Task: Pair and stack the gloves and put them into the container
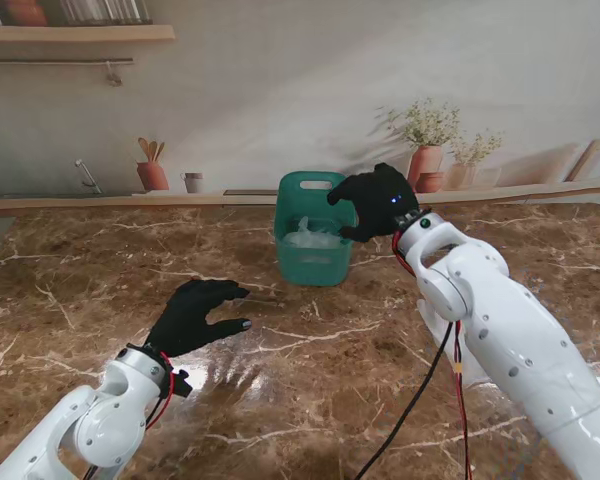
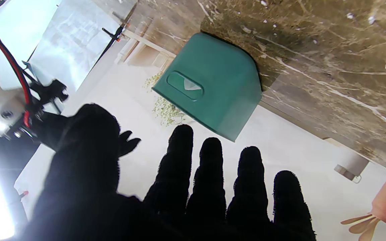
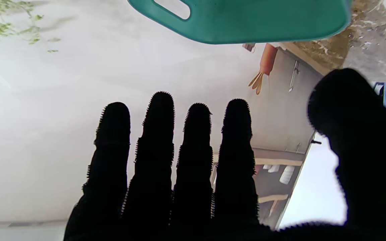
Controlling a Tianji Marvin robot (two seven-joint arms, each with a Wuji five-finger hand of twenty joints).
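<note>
— What did the stand's view show?
— A green container (image 1: 314, 243) stood on the brown marble table (image 1: 310, 390), toward the far middle. Something pale and crumpled lay inside it, likely the gloves (image 1: 313, 236), though I couldn't make them out. The right hand (image 1: 374, 201), black-covered, hung at the container's right rim with fingers partly spread and nothing in them. The left hand (image 1: 193, 315) hovered low over the table, nearer to me and to the left, well apart from the container, fingers also splayed and empty.
— And the left wrist camera?
— The left hand (image 2: 166, 187) had four fingers extended with gaps between them and the thumb out to the side, gripping nothing. Beyond the fingertips (image 2: 181, 134) sat the container (image 2: 213, 83), its handle slot facing the camera. Part of the right arm showed at the edge.
— The right wrist camera?
— The right hand (image 3: 193, 180) was part open, four fingers curved and close, thumb apart, empty. The container's rim and handle cutout (image 3: 246, 20) were just past the fingertips. The gloves were hidden from both wrist views.
</note>
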